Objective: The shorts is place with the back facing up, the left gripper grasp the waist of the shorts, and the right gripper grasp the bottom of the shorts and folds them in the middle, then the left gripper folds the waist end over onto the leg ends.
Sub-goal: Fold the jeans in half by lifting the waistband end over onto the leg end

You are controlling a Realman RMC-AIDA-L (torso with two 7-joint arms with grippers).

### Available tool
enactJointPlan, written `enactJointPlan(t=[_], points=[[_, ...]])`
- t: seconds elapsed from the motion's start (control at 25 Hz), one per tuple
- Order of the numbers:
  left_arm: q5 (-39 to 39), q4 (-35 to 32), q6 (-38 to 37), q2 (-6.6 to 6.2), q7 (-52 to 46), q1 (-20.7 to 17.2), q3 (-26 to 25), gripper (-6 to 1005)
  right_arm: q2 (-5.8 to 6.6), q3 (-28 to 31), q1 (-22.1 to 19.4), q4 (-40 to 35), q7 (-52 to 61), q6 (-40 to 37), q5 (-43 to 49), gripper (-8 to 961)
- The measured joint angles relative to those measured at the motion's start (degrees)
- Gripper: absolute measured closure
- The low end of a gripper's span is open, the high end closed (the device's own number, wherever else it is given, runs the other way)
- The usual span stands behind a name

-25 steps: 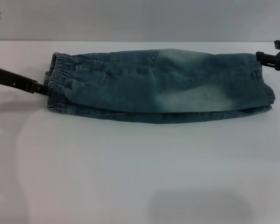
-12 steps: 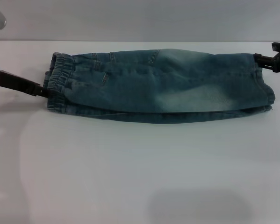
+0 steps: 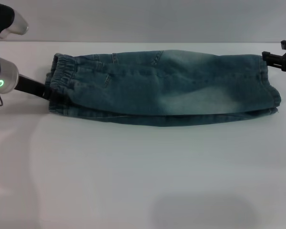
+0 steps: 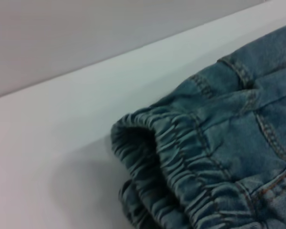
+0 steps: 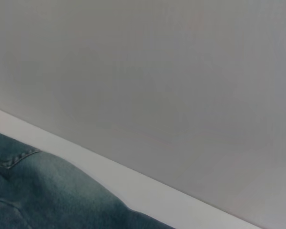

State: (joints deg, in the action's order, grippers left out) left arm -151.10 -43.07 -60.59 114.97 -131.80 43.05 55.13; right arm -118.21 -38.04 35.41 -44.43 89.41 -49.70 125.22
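The denim shorts point(image 3: 162, 88) lie lengthwise left to right on the worktop point(image 3: 133, 171); the left end effector point(image 3: 43, 90) meets the elastic waistband point(image 3: 59, 83), leg hems point(image 3: 269, 90) far right; grip state can't be told

Left gripper point(image 3: 44, 90) at left edge of head view, low and pointing steeply down, thin black jaws reaching rightward from silver-white round wrist with green ring light lit. Jaw state not discernible. Right gripper point(image 3: 267, 57) at far right edge, only black fingers showing, pointing leftward; open or closed cannot be told. Neither wrist view shows own fingers.
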Motion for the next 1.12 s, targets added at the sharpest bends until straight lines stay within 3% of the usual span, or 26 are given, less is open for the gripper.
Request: enactJointPlan(t=[0.2, 0.96, 1.12], points=[[-0.01, 0.06, 1.55, 0.64, 0.17, 0.81, -0.03, 165, 0.06, -0.01, 0.01, 0.07, -0.02, 0.11, 0.00, 350], [-0.30, -0.68, 1.15, 0.81, -0.44, 0.16, -0.62, 207, 0.07, 0.62, -1.00, -0.68, -0.03, 0.20, 0.02, 351], [-0.39, -0.72, 1.14, 0.81, -0.45, 0.07, -0.55, 373, 0.05, 0.61, -1.21, -0.80, 0.00, 0.12, 0.03, 351]])
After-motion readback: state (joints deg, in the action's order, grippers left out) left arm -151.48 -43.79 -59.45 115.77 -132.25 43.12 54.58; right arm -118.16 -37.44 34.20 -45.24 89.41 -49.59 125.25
